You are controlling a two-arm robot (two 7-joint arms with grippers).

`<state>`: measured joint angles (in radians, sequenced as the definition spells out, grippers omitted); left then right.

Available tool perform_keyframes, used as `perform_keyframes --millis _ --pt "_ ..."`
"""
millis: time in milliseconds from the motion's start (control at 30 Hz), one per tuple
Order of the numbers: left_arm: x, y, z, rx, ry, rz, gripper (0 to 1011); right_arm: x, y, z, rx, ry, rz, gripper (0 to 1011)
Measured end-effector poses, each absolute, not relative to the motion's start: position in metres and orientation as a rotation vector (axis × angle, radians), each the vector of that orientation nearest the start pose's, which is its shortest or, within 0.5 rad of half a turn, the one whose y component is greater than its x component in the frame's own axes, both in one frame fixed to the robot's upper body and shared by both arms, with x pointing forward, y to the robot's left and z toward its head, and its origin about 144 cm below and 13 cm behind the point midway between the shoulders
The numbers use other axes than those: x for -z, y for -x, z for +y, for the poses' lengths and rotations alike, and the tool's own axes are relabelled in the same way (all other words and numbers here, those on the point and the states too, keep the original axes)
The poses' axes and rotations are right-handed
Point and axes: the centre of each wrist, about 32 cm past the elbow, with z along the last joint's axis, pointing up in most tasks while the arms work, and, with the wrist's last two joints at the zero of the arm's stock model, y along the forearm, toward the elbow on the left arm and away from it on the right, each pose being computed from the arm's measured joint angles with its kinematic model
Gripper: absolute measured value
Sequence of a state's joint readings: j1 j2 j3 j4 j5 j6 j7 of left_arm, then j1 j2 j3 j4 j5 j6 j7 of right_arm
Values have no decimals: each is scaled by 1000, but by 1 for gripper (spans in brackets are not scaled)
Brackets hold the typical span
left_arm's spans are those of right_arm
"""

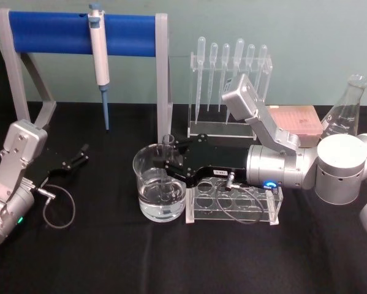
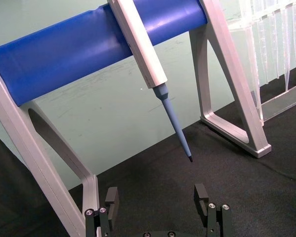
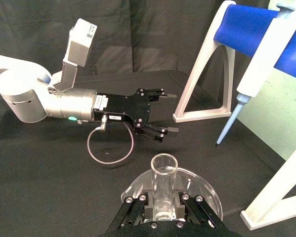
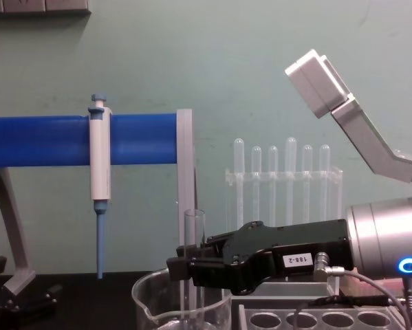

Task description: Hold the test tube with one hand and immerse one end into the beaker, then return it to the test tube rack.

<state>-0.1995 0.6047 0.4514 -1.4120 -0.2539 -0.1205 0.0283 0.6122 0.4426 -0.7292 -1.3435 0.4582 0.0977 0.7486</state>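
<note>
The test tube (image 1: 167, 143) stands in the beaker (image 1: 144, 184)
The right gripper (image 1: 168, 166) clamps the upright test tube, lower end in the water; the left gripper (image 1: 81, 154) rests spread, well left of the beaker.

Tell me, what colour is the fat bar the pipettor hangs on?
The bar is bright blue, best seen in the head view.

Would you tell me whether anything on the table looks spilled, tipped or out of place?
Nothing stands out: the right gripper holds the test tube upright in the beaker, no spill shows, and the left gripper sits parked, jaws open.
</note>
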Motion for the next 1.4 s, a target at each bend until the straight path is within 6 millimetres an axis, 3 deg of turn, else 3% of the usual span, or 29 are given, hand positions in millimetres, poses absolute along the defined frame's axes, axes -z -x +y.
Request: perform_keyframes --millis 1400 --pt "-1140 -489 310 -1248 -304 -285 1000 -1228 -570 -195 323 237 -92 225"
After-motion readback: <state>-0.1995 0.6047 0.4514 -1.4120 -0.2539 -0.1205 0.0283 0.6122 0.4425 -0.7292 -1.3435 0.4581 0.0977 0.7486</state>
